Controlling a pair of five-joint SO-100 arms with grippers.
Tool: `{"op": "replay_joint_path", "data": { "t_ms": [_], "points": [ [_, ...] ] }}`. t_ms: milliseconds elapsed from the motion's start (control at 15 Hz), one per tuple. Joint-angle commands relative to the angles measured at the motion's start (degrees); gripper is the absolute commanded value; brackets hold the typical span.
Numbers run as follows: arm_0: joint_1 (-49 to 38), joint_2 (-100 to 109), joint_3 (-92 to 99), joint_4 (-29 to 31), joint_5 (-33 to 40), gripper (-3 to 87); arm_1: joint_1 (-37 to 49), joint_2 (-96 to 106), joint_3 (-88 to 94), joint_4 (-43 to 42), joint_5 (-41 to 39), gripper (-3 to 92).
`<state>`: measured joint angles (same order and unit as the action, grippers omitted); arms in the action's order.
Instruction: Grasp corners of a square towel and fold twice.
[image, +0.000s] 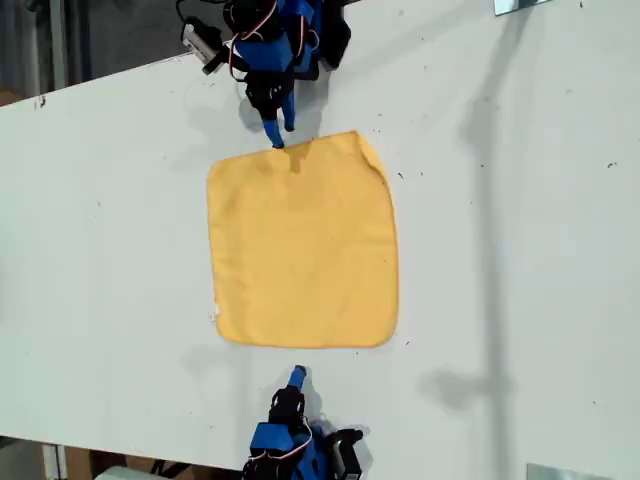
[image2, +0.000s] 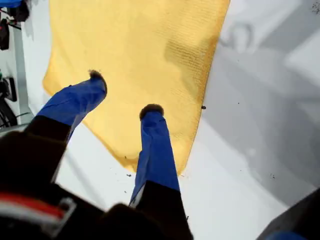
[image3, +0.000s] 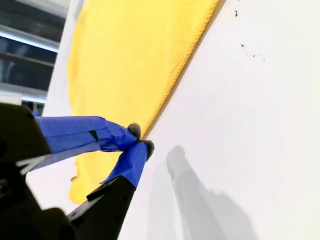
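Second end effector (image3: 140, 137) closed beside square towel (image: 300, 245) edge, exterior view's bottom | first end effector (image2: 125, 95) spread apart above towel, exterior view's top | towel flat on desk (image: 520, 250)

Probably a lab or workshop: a bare white table (image: 520, 250), two small blue robot arms, dim floor upper left of the exterior view.

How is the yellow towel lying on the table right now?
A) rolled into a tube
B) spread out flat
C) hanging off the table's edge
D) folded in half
B: in the exterior view the square towel lies spread open as a full square on the white table, well inside the table's edges.
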<state>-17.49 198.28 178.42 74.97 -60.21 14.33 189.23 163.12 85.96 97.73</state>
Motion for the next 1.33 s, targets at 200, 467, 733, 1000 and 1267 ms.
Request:
{"op": "replay_joint_path", "data": {
  "t_ms": [200,467,733,1000,1267],
  "points": [
    [-0.5,0.4,0.3,-0.5,2.1,0.1,0.1,-0.6,-2.7,0.8,-0.7,19.8],
    [6.2,0.4,0.4,-0.5,-20.2,0.2,0.0,-0.6,-2.7,0.8,-0.7,19.8],
    [9.8,0.4,0.2,-3.2,-27.1,3.7,0.9,-0.6,-2.7,0.8,-0.7,19.8],
    [4.4,0.4,-0.1,-0.3,-29.1,3.4,9.9,-0.6,-2.5,0.6,-5.2,16.0],
    [-1.8,0.4,-1.1,-4.9,-11.4,8.1,19.8,-0.5,-4.0,2.2,-5.9,12.6]
  ]
}}
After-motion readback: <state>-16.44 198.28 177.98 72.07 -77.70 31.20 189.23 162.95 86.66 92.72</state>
